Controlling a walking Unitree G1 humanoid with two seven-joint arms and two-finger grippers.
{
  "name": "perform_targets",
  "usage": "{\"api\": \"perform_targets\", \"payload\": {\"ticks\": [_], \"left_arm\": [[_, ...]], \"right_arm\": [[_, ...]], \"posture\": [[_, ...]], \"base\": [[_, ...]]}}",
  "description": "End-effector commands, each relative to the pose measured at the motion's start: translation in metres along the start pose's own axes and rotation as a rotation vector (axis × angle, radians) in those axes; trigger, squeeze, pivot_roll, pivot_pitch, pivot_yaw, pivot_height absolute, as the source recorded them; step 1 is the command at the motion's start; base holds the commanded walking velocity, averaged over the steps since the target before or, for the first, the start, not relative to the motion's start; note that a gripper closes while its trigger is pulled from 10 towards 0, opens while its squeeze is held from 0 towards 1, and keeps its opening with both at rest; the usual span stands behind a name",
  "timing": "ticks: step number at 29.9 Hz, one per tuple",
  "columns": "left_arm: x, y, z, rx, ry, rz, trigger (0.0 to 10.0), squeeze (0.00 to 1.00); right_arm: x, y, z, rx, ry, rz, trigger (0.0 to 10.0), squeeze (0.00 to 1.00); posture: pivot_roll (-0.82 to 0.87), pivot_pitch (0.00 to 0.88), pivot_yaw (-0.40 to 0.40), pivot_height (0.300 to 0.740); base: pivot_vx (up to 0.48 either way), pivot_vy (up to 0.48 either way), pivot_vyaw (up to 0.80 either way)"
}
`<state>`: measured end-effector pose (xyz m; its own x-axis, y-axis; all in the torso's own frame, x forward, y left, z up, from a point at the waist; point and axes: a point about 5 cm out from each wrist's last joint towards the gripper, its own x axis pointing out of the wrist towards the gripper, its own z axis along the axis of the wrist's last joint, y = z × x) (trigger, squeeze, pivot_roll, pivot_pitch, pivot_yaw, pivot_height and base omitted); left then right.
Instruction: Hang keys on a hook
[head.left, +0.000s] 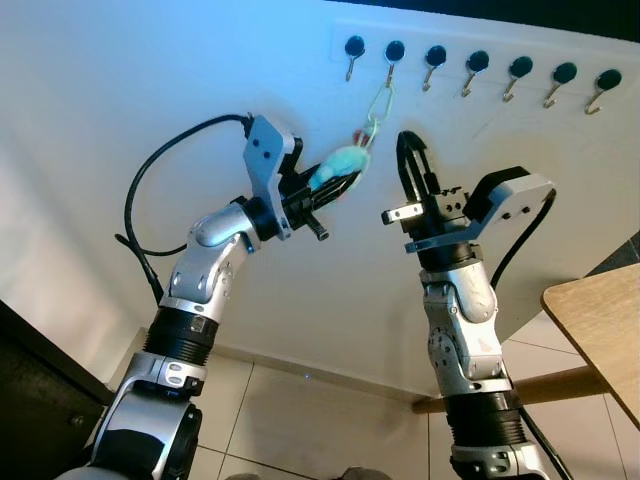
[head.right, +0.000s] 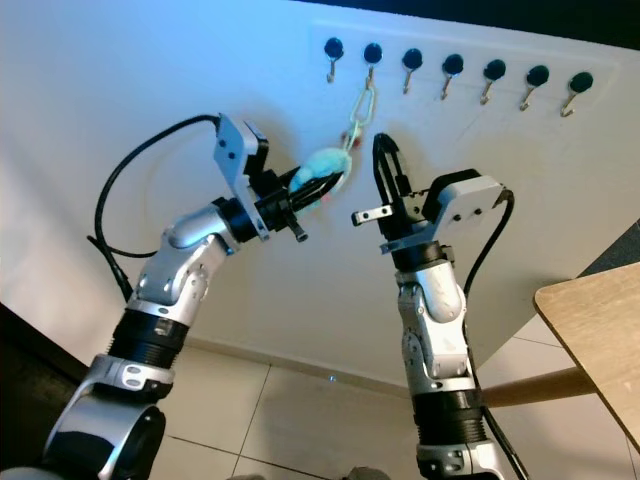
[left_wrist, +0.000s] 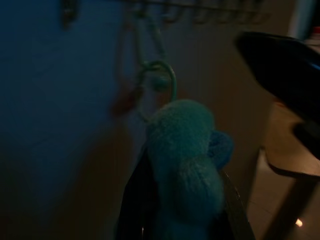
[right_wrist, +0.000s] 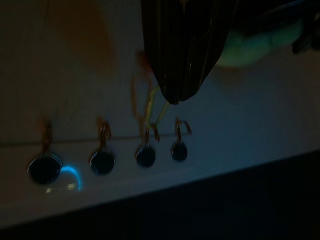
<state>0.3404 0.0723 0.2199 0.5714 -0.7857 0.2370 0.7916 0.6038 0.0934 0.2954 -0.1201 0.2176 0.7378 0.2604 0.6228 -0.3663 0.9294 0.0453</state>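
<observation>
A light blue plush keychain (head.left: 336, 163) is clamped in my left gripper (head.left: 342, 178), raised close to the white wall. From the plush a pale green carabiner (head.left: 380, 102) runs up to the second hook from the left (head.left: 391, 72) in a row of several black-knobbed hooks (head.left: 477, 62); its top loop looks caught on that hook. In the left wrist view the plush (left_wrist: 187, 165) sits between the two fingers, with the green ring (left_wrist: 159, 80) above it. My right gripper (head.left: 408, 145) points upward just right of the keychain, fingers together and holding nothing.
The corner of a wooden table (head.left: 600, 315) juts in at the right, with its leg (head.left: 540, 388) behind my right arm. Dark furniture (head.left: 35, 385) stands at the lower left. Light tiled floor (head.left: 300, 420) lies below the wall.
</observation>
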Motion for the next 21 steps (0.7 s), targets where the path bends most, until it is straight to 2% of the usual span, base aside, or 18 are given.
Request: {"api": "perform_targets", "payload": {"ticks": [1, 7, 9, 14, 18, 21], "left_arm": [[0.005, -0.001, 0.000, 0.003, -0.008, 0.018, 10.0, 0.00], [0.008, -0.001, 0.002, 0.002, -0.019, 0.037, 10.0, 0.00], [0.011, 0.002, 0.005, 0.010, -0.035, 0.069, 10.0, 0.00], [0.013, 0.003, 0.007, 0.017, -0.045, 0.087, 10.0, 0.00], [0.015, 0.004, 0.009, 0.031, -0.055, 0.095, 10.0, 0.00], [0.016, 0.001, 0.009, 0.029, -0.054, 0.087, 10.0, 0.00]], "right_arm": [[-0.004, 0.000, -0.005, -0.007, 0.044, -0.003, 10.0, 0.00], [-0.005, -0.003, -0.009, -0.014, 0.075, -0.032, 10.0, 0.00], [-0.007, -0.008, -0.015, -0.021, 0.129, -0.073, 10.0, 0.00], [-0.010, -0.012, -0.021, -0.025, 0.186, -0.103, 10.0, 0.00], [-0.018, -0.017, -0.037, -0.002, 0.337, -0.153, 10.0, 0.00], [-0.019, -0.017, -0.040, 0.009, 0.367, -0.162, 10.0, 0.00]], "posture": [[0.06, 0.067, -0.042, 0.740], [0.06, 0.067, -0.039, 0.740], [0.06, 0.066, -0.038, 0.740], [0.06, 0.066, -0.037, 0.740], [0.06, 0.066, -0.035, 0.740], [0.06, 0.066, -0.034, 0.740]], "base": [[0.000, 0.000, 0.00], [0.000, 0.000, 0.00], [0.000, 0.000, 0.00], [0.000, 0.000, 0.00], [0.000, 0.000, 0.00], [0.000, 0.000, 0.00]]}}
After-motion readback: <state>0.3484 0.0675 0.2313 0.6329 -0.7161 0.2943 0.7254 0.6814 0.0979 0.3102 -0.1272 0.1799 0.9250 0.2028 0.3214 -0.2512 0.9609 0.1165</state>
